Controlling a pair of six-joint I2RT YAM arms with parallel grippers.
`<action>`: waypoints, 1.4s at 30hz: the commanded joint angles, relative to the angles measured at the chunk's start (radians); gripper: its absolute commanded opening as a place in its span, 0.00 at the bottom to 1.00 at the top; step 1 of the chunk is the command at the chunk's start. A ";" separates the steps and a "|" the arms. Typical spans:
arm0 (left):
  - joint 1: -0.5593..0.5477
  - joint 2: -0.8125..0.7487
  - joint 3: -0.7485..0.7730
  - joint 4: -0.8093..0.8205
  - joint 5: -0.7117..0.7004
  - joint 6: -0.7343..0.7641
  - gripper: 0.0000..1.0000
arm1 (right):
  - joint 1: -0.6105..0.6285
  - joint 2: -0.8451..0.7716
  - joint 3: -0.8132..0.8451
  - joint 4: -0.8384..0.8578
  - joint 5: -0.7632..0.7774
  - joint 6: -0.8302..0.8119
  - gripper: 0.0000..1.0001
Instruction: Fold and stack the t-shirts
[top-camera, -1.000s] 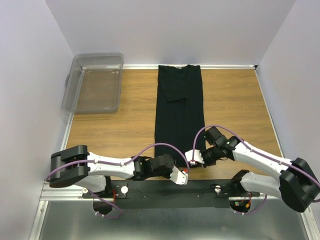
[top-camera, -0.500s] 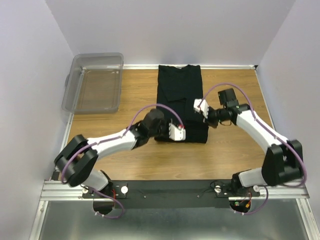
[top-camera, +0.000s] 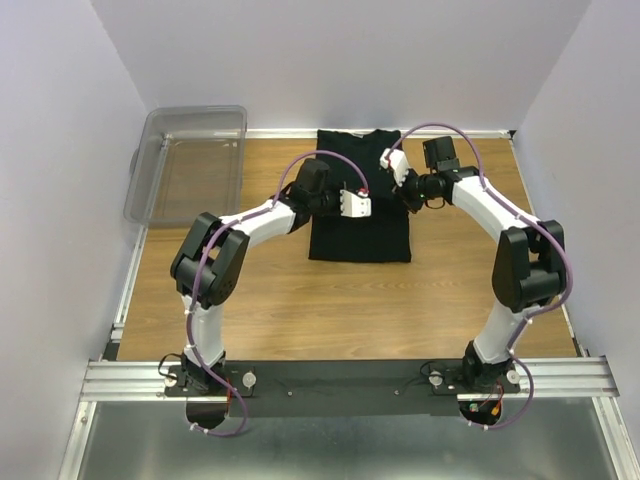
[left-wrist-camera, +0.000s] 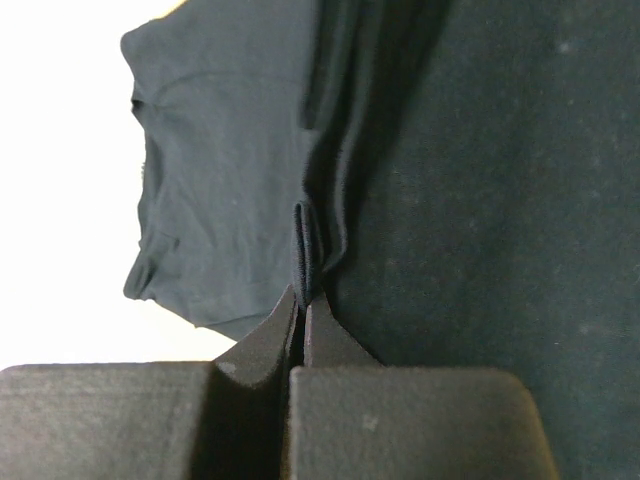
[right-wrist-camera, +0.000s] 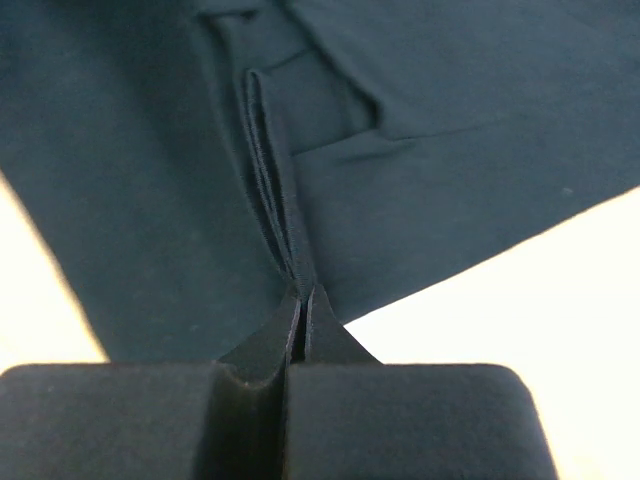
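Observation:
One black t-shirt (top-camera: 358, 236) lies on the wooden table (top-camera: 270, 300), doubled over itself so that it covers only the far two-thirds of its earlier length. My left gripper (top-camera: 360, 204) is shut on a pinch of its hem above the shirt's left-middle part. My right gripper (top-camera: 389, 163) is shut on another pinch of hem near the shirt's far right. The left wrist view shows the fold of t-shirt (left-wrist-camera: 480, 180) clamped in my left gripper (left-wrist-camera: 305, 300). In the right wrist view the layered t-shirt (right-wrist-camera: 130, 170) hem runs into my right gripper (right-wrist-camera: 302, 295).
A clear plastic bin (top-camera: 190, 165) stands at the far left corner against the wall. White walls close in the table on the left, right and far sides. Bare wood lies between the shirt and the arm bases.
Both grippers have carried the shirt's near hem from the table's near edge toward the far end, folding the long strip over itself. Both stayed shut throughout.

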 joint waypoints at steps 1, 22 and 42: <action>0.017 0.047 0.051 -0.023 0.031 0.031 0.00 | -0.015 0.069 0.088 0.030 0.090 0.077 0.01; 0.063 0.221 0.284 -0.069 -0.046 0.059 0.00 | -0.016 0.230 0.260 0.055 0.162 0.174 0.01; 0.066 0.288 0.388 0.020 -0.166 -0.080 0.98 | -0.016 0.305 0.344 0.069 0.291 0.289 0.21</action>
